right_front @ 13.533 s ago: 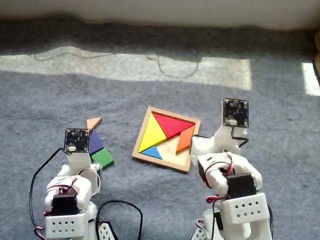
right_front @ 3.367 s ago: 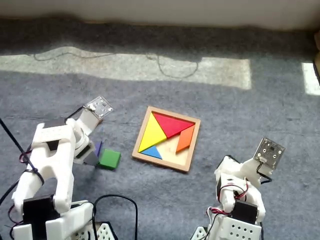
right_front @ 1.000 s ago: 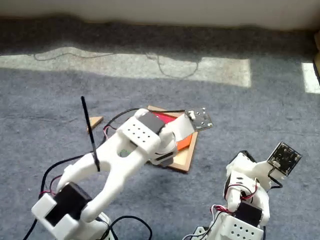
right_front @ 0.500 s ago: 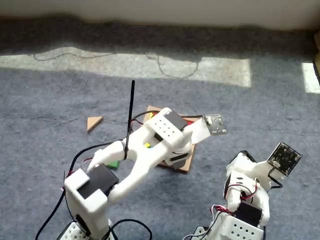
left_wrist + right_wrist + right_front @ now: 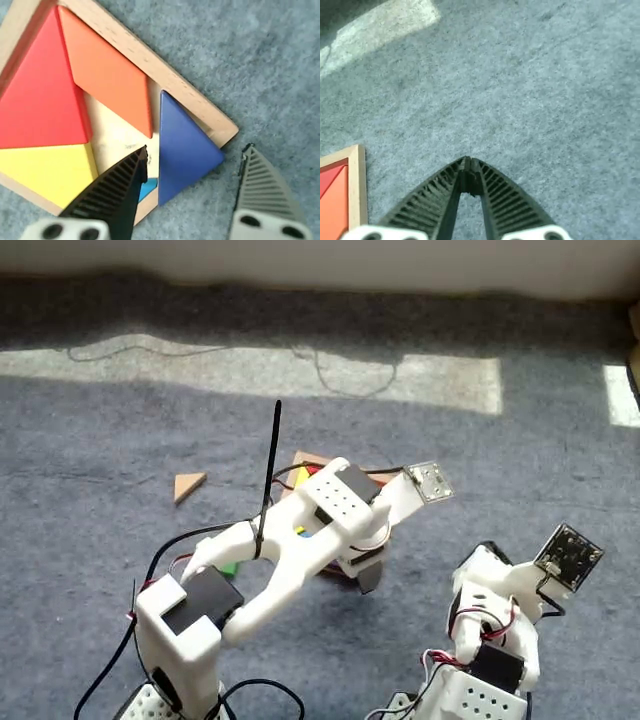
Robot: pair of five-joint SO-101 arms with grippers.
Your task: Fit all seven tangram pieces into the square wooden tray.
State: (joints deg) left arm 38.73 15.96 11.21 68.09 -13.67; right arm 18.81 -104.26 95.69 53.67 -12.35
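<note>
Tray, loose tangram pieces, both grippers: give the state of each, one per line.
Tray: partly filled, gap left.
Blue triangle: lying across the tray's rim, unseated.
Left gripper: open, astride the blue triangle.
Right gripper: shut, empty.
Tan triangle: loose, outside the tray.

White plastic arms (image 5: 290, 560) carry black servos (image 5: 200, 600), dark cables (image 5: 272, 460) and ribbed tool fingers (image 5: 437, 200).

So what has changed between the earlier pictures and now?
The left gripper carried the dark blue triangle from the carpet to the square wooden tray and let go; the piece lies across the tray's corner rim. The right gripper, shut, drew back from the tray. The small tan triangle stayed put.
</note>
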